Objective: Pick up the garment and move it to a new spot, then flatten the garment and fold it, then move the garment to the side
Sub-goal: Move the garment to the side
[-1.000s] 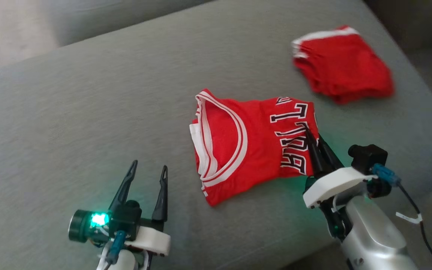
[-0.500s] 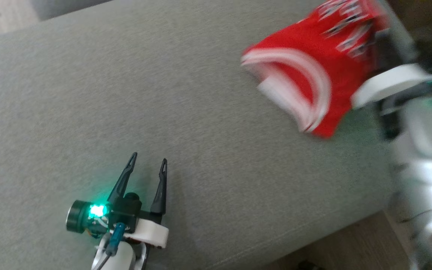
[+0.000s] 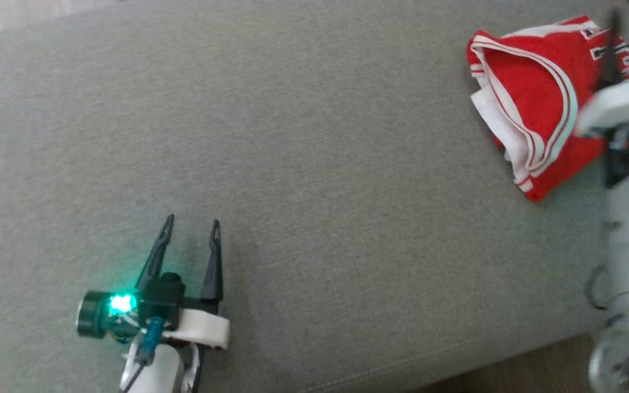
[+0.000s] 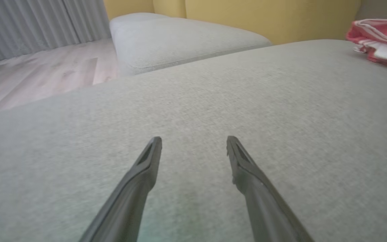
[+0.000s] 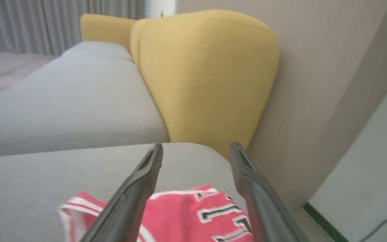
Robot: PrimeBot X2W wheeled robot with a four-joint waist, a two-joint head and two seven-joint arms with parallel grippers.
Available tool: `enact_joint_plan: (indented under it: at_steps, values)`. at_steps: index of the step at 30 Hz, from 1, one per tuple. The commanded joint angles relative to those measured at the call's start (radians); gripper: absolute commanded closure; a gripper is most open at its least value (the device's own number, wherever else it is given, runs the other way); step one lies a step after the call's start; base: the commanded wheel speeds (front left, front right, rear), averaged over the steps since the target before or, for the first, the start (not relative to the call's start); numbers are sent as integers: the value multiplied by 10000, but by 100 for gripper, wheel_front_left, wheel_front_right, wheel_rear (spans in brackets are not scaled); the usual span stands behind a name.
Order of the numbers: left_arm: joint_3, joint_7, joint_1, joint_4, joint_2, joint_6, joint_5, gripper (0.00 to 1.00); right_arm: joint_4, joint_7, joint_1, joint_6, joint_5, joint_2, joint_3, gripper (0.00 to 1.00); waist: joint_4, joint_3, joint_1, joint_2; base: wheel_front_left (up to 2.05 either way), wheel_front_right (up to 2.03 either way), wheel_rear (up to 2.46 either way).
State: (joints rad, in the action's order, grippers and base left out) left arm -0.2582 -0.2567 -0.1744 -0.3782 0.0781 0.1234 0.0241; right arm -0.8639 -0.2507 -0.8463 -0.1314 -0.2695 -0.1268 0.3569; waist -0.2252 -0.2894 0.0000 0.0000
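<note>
A folded red jersey (image 3: 527, 109) of soft, smooth fabric is seen, with white striped banding curving round its neckline and black block letters outlined in white. It is laid at the far right end of a grey sofa seat (image 3: 314, 136), whose upholstery is a fine, matte weave, broad and flat with rounded edges. A plump yellow cushion (image 5: 207, 77) with a domed top is set against a beige wall just beyond that end, and pale wood flooring (image 4: 39, 77) and pleated grey curtains (image 4: 39, 27) are visible further off. The left gripper (image 3: 192, 220) is held low over bare seat fabric, well apart from the jersey, its tapered dark fingers spread open and empty. The right gripper (image 5: 197, 145) is poised just above the lettered part of the jersey, its fingers parted wide with nothing clamped between them.
</note>
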Motion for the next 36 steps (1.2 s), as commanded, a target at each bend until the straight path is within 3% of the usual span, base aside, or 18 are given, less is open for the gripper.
enact_joint_plan:
  at_steps: [1,6,17,36]
  values:
    - [378,-51,-233,324,84,62,36,0,517,-104,-61,7,104,144,-286,0,149,113,0,0,0,0,0]
    - [655,-51,-116,371,79,180,88,0,1765,-108,1548,7,1100,704,-1291,0,779,449,0,0,0,0,0]
    - [1018,-51,203,16,-100,101,304,0,2582,-109,4431,7,3365,763,-2945,0,2365,1248,0,0,0,0,0]
    - [1877,-51,880,44,-194,-552,427,0,3181,-110,5804,7,4518,765,-4071,0,2564,2305,0,0,0,0,0]
